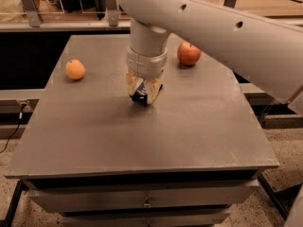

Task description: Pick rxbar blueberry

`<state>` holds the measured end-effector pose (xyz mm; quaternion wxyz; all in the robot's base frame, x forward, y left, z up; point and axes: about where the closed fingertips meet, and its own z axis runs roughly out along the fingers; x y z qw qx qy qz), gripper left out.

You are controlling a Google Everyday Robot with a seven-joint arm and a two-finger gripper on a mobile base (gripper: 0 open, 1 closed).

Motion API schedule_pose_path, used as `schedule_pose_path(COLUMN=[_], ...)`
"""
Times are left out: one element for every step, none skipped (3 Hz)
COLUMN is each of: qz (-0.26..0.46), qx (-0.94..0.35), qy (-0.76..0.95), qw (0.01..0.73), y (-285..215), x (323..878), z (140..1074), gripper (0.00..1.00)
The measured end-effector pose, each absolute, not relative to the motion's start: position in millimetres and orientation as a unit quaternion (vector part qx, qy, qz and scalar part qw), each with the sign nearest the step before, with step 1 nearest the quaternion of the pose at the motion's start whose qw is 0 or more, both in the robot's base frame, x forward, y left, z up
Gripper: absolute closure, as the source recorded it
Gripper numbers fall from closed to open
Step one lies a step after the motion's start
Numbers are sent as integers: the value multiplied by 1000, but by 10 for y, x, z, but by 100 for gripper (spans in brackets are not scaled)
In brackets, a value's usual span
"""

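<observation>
The rxbar blueberry point(139, 96) is a small dark navy wrapper, seen between the two pale fingers of my gripper point(143, 92) near the middle of the grey table point(142, 131). The gripper points straight down from the white arm and is shut on the bar, with the bar's lower end at or just above the tabletop. Most of the bar is hidden by the fingers.
A round orange fruit point(75, 69) lies at the table's left rear. A red apple point(189, 54) lies at the right rear, close behind the arm. The table's front edge has drawers below. A railing runs behind the table.
</observation>
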<state>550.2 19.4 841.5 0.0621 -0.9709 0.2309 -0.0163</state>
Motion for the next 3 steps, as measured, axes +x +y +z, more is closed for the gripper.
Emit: schedule_pose_path(qz=[-6, -1, -1], qx=[-970, -967, -967], qy=[224, 222, 222], qw=[91, 127, 127], y=[260, 311, 311], x=[5442, 5438, 5438], z=[8600, 8862, 8862], gripper=[100, 100, 100])
